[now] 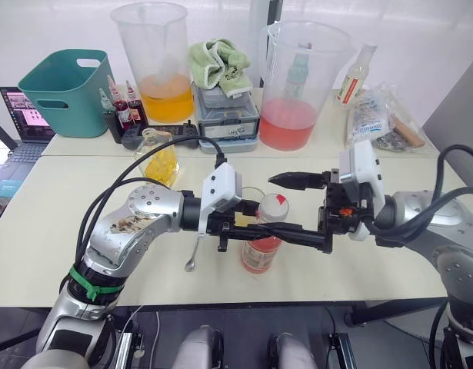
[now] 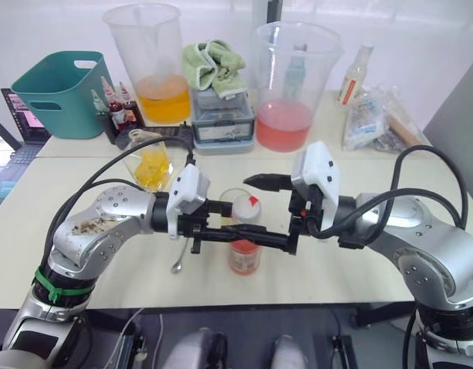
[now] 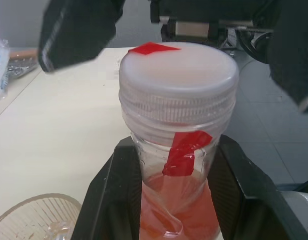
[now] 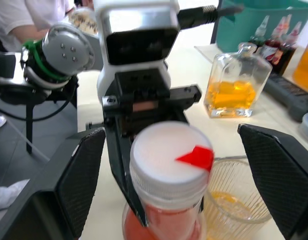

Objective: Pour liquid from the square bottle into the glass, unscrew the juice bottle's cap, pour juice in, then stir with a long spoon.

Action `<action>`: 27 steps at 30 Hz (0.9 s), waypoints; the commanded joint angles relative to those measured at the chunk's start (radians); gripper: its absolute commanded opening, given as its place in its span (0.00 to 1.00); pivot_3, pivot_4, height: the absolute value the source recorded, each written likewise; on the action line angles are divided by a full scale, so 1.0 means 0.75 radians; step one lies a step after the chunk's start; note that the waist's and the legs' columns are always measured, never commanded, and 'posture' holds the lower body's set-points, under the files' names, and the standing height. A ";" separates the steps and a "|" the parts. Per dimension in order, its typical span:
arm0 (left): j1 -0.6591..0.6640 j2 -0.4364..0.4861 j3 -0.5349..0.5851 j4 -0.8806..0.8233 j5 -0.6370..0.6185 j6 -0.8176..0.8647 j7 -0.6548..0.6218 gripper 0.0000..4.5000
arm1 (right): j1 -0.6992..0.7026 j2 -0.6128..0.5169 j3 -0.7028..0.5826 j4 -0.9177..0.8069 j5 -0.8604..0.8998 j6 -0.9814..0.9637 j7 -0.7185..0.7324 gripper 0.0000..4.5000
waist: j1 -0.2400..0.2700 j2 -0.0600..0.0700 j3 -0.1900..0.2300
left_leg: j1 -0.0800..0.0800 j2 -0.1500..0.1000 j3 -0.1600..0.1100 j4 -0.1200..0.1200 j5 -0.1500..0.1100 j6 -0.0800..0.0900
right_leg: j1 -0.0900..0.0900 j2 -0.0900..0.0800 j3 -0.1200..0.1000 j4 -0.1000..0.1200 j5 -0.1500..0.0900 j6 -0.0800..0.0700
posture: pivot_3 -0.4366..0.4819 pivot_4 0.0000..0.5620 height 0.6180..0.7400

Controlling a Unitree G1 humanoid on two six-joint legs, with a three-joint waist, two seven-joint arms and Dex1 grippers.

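The juice bottle (image 1: 261, 247), holding pink-red juice, stands near the table's front edge. Its white cap (image 1: 273, 206), marked with red tape, is on. My left gripper (image 1: 254, 228) is shut on the bottle's neck just under the cap (image 3: 179, 80). My right gripper (image 1: 279, 204) is open, with one finger on each side of the cap (image 4: 169, 160) and not touching it. Just behind the bottle stands the glass (image 4: 234, 197) with a little yellow liquid in it. The square bottle (image 1: 161, 157) is behind my left arm. The long spoon (image 1: 194, 254) lies flat under my left wrist.
Two big jugs stand at the back, one with orange fluid (image 1: 155, 61) and one with pink fluid (image 1: 298, 84). A grey toolbox (image 1: 224, 115) under a green towel sits between them. A teal bin (image 1: 67, 92) and small dye bottles (image 1: 121, 111) are back left. A person (image 4: 23, 20) stands nearby.
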 commanded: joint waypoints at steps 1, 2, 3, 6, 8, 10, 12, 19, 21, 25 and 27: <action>0.001 -0.014 -0.053 0.002 -0.006 0.011 -0.040 0.31 | -0.020 -0.012 -0.036 -0.043 0.056 0.017 -0.040 0.88 | 0.002 0.000 0.000 | 0.000 0.000 0.000 0.000 0.000 0.000 | 0.000 0.000 0.000 0.000 0.000 0.000 | 0.48 0.27 0.99; 0.001 -0.016 -0.052 0.004 -0.003 0.010 -0.041 0.31 | -0.023 -0.012 -0.031 -0.040 0.067 0.022 -0.043 0.82 | 0.003 0.000 0.000 | 0.000 0.000 0.000 0.000 0.000 0.001 | 0.000 0.000 0.000 0.000 0.000 0.000 | 0.48 0.27 0.99; 0.001 -0.017 -0.051 0.004 0.000 0.010 -0.039 0.31 | -0.026 -0.014 -0.026 -0.037 0.074 0.025 -0.042 0.75 | 0.004 0.000 0.000 | 0.000 0.000 0.000 0.000 0.000 0.001 | 0.000 0.000 0.000 0.000 0.000 0.000 | 0.48 0.27 0.99; 0.003 -0.018 -0.047 0.003 0.006 0.011 -0.036 0.31 | -0.030 -0.028 -0.006 -0.032 0.076 0.025 -0.020 0.53 | 0.009 0.000 0.000 | 0.000 0.000 0.000 0.000 -0.001 0.001 | 0.000 0.000 0.000 0.000 0.000 0.000 | 0.48 0.27 0.99; 0.007 -0.017 -0.043 -0.001 0.007 0.014 -0.032 0.31 | -0.036 -0.031 0.008 -0.014 0.071 0.016 -0.002 0.38 | 0.010 0.000 0.000 | 0.000 0.000 0.000 0.001 -0.001 0.001 | 0.000 0.000 0.000 0.000 0.000 0.000 | 0.48 0.27 0.99; 0.022 -0.009 -0.035 -0.019 0.005 0.018 -0.025 0.31 | -0.054 -0.038 0.039 0.019 0.047 -0.004 0.059 0.37 | 0.011 0.000 0.000 | 0.000 0.000 0.000 0.001 -0.001 0.002 | 0.000 0.000 0.000 -0.001 0.000 0.000 | 0.48 0.27 0.99; 0.035 -0.003 -0.029 -0.037 0.001 0.024 -0.018 0.31 | -0.083 -0.053 0.094 0.061 -0.010 -0.050 0.170 0.37 | 0.009 0.000 0.000 | 0.000 0.000 0.000 0.001 -0.001 0.002 | 0.000 0.000 0.000 -0.001 0.000 0.000 | 0.48 0.27 0.99; 0.056 0.008 -0.023 -0.080 -0.009 0.061 0.008 0.31 | -0.329 0.008 0.366 0.416 -0.300 -0.463 0.857 0.37 | -0.006 0.000 0.000 | 0.000 0.000 0.000 0.001 -0.001 0.002 | 0.001 0.001 0.000 -0.001 0.000 0.001 | 0.48 0.27 0.99; 0.062 0.017 -0.019 -0.087 -0.012 0.069 0.007 0.31 | -0.417 0.035 0.419 0.523 -0.337 -0.526 1.042 0.37 | -0.010 0.000 0.000 | 0.000 0.000 0.000 0.001 -0.001 0.002 | 0.000 0.001 0.000 0.000 0.000 0.001 | 0.48 0.27 0.99; 0.069 0.029 -0.014 -0.102 -0.020 0.081 0.007 0.31 | -0.594 0.061 0.505 0.703 -0.341 -0.559 1.185 0.37 | -0.017 0.000 0.000 | 0.000 0.000 0.000 0.001 0.000 0.001 | 0.000 0.002 0.000 0.001 0.000 0.000 | 0.48 0.27 0.99; 0.072 0.029 -0.013 -0.109 -0.022 0.086 0.010 0.31 | -0.651 0.041 0.548 0.748 -0.310 -0.560 1.186 0.37 | -0.020 0.000 0.000 | 0.000 0.000 0.000 0.001 0.000 0.001 | 0.000 0.001 0.000 0.002 0.000 0.000 | 0.48 0.27 0.99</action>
